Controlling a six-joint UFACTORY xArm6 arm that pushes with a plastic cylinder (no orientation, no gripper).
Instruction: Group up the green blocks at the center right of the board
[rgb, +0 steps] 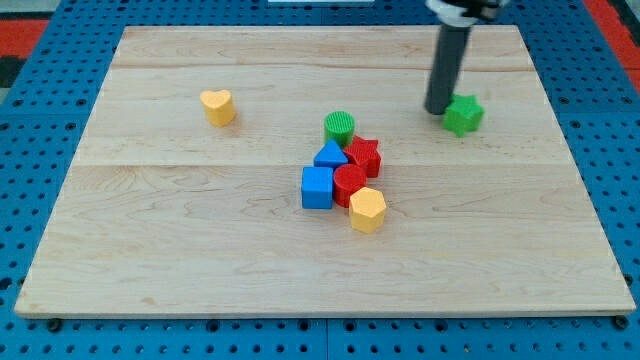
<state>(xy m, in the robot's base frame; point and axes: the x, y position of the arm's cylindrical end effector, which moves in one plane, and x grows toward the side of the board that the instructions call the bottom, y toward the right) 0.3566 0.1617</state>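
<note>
Tip rests touching green star on its left (no jaws, nothing gripped); green cylinder sits well left, atop the central cluster.

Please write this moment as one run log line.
my tip: left of green star block | green cylinder block: at centre cluster | grouped: no

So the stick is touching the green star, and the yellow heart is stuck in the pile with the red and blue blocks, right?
Not quite. My tip is right beside the green star, but the camera view shows the yellow heart alone at the view's upper left, well apart from the pile. The yellow block in the pile is the yellow hexagon.
</note>
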